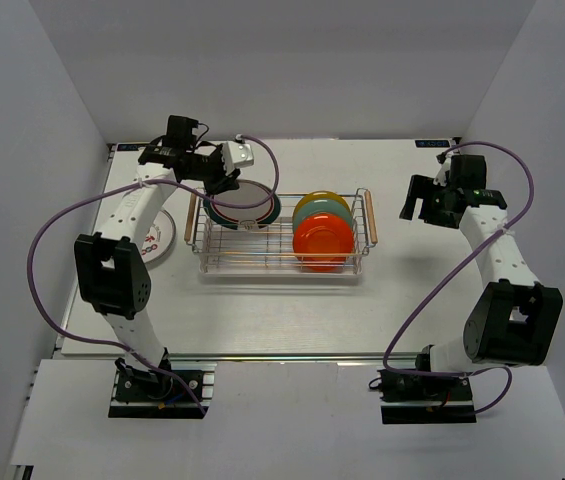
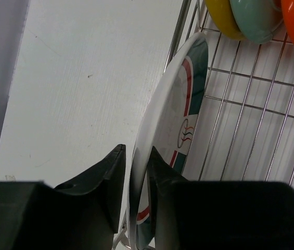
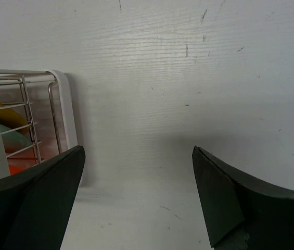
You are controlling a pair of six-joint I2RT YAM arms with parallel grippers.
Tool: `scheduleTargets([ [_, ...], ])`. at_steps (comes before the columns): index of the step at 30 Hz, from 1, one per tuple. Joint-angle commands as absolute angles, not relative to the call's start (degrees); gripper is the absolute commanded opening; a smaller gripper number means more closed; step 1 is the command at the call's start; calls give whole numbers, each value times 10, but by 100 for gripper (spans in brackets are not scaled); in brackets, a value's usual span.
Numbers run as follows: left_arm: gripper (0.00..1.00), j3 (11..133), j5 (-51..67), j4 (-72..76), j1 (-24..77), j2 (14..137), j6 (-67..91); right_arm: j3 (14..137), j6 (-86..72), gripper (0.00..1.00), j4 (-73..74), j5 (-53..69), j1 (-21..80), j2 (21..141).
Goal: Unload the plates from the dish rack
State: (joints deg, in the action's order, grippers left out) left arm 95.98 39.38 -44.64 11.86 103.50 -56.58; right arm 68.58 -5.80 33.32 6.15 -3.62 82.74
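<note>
Plates in the rack: three small plain round ones stand on edge in a row towards the right-hand end. The yellow plate [image 1: 319, 198] is farthest from the arms, the teal plate [image 1: 328, 212] is in the middle, and the orange plate [image 1: 323, 242] is nearest.
Plate between the fingers: a large round white plate [image 2: 175, 120] with a dark rim and red printed marks stands on edge at the left end of the rack, leaning. Whether its lower edge rests on the wires cannot be told.
Plate off the rack: a second white plate [image 1: 162, 238] with red marks lies flat on the worktop, left of the rack and partly hidden by the left arm.
Dish rack [image 1: 242, 252]: a rectangular silver wire basket sits mid-worktop with its long side across the overhead view. It has a light wooden handle [image 1: 370, 217] at each short end.
Left tool [image 2: 136, 152]: it is still closing on the rim of the leaning plate, one black finger on each side.
Right tool [image 3: 136, 156]: it is released, with its black fingers wide apart and nothing between them. It hovers over bare worktop to the right of the rack, apart from it, and its wrist view catches the rack's end at the left.
Worktop [image 1: 412, 290]: a white board with faint scuffs.
Cables: a purple cable [image 1: 37, 250] loops out from each arm.
</note>
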Motion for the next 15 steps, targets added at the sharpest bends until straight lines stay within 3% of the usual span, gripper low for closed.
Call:
scheduleTargets([
  [1, 33, 960, 390, -442, 121, 991, -585, 711, -61, 89, 331, 63, -33, 806],
  [8, 15, 932, 395, -406, 127, 954, -602, 712, -62, 89, 333, 68, -35, 803],
  [15, 10, 900, 398, -382, 127, 903, -621, 707, -62, 89, 330, 71, -34, 794],
])
